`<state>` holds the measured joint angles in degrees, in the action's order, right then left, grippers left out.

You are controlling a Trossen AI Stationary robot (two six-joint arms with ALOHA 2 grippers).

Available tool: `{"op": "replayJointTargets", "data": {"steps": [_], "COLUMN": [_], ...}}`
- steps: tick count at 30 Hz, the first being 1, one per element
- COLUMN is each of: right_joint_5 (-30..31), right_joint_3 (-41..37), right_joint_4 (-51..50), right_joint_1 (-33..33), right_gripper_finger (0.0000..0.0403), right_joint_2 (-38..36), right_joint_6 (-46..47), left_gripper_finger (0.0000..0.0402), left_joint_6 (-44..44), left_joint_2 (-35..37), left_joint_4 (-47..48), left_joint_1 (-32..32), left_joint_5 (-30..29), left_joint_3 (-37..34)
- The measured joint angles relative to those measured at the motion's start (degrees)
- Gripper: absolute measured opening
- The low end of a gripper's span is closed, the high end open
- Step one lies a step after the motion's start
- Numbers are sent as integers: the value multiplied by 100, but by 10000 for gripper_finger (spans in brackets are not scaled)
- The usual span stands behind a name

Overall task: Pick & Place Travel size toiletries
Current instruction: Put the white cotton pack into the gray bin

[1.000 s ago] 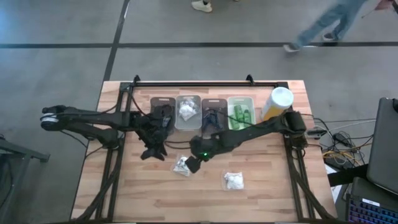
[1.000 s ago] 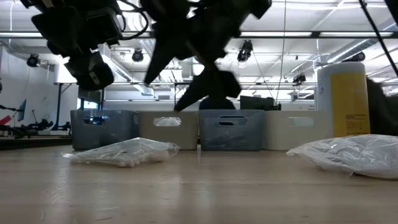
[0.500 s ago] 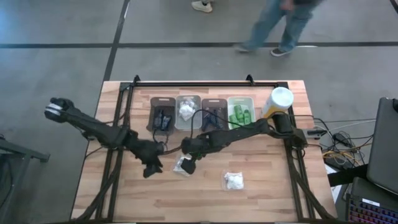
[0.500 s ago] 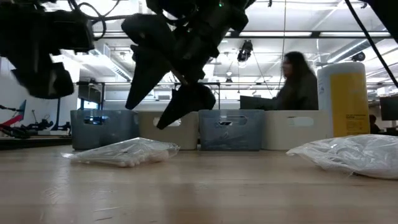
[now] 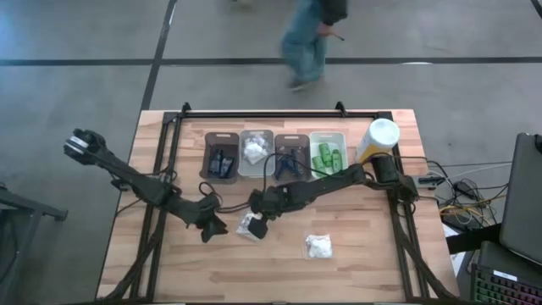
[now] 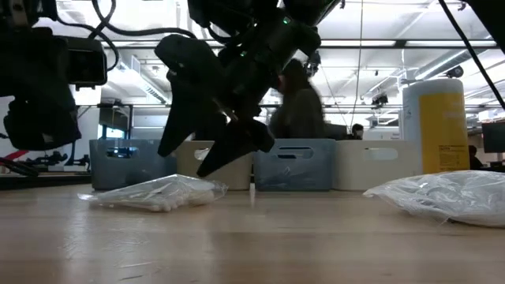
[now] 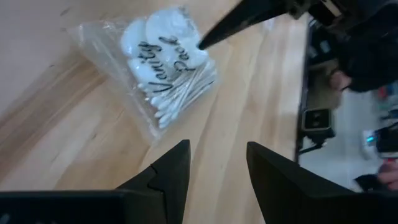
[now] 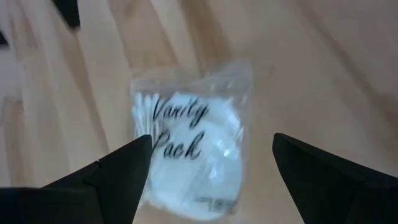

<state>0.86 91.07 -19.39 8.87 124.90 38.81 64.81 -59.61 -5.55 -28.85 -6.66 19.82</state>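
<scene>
A clear-wrapped packet of white cotton pads and swabs (image 5: 247, 225) (image 7: 165, 68) (image 8: 186, 146) lies flat on the wooden table. My right gripper (image 5: 257, 222) (image 6: 183, 162) (image 8: 211, 140) hangs open just above it, fingers slanting down, one on either side of it. My left gripper (image 5: 213, 230) (image 7: 217, 146) stands open to the packet's left, low over the table, with nothing between its fingers. A second packet (image 5: 318, 246) (image 6: 442, 193) lies nearer the front right.
Four bins stand in a row at the back, holding black tubes (image 5: 222, 159), white packets (image 5: 256, 151), razors (image 5: 288, 158) and green bottles (image 5: 328, 156). A tall yellow bottle (image 5: 378, 138) stands right of them. A person walks past beyond the table's far edge.
My left gripper has swung away from the bins toward the table's near edge, sinking and rolling as it went. My right gripper has come down and a little left, toward the packet. Both packets have stayed where they lay.
</scene>
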Motion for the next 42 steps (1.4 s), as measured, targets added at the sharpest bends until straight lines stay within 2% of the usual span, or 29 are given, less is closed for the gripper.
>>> {"op": "replayJointTargets", "data": {"steps": [2, 6, 12, 17, 24, 31, 35, 42], "right_joint_5": [19, -547, -320, -278, -416, -443, -664, -950], "right_joint_3": [4, 34, 160, 148, 141, 140, 150, 166], "right_joint_4": [90, 120, 170, 165, 318, 488, 670, 764], "right_joint_1": [-29, -86, -92, -162, -151, -165, -168, -180], "right_gripper_finger": [326, 332, 345, 350, 336, 331, 332, 293], "right_joint_2": [0, -1, -162, -71, 295, 488, 607, 707], "right_joint_6": [-4, 280, 195, 125, -363, -304, -387, -340], "left_gripper_finger": [162, 162, 157, 155, 155, 155, 155, 155], "left_joint_6": [33, 86, 189, -109, -887, -589, -395, -230], "left_joint_2": [0, 0, -11, 4, 0, -2, -5, -9], "left_joint_4": [-235, -23, 863, 655, 785, 1064, 1310, 1530], "left_joint_1": [-10, -10, 38, 13, -302, -729, -861, -990], "left_joint_5": [-103, -439, -587, -687, -583, -587, -605, -607], "left_joint_3": [-116, -100, -35, -29, -36, -36, -36, -36]}}
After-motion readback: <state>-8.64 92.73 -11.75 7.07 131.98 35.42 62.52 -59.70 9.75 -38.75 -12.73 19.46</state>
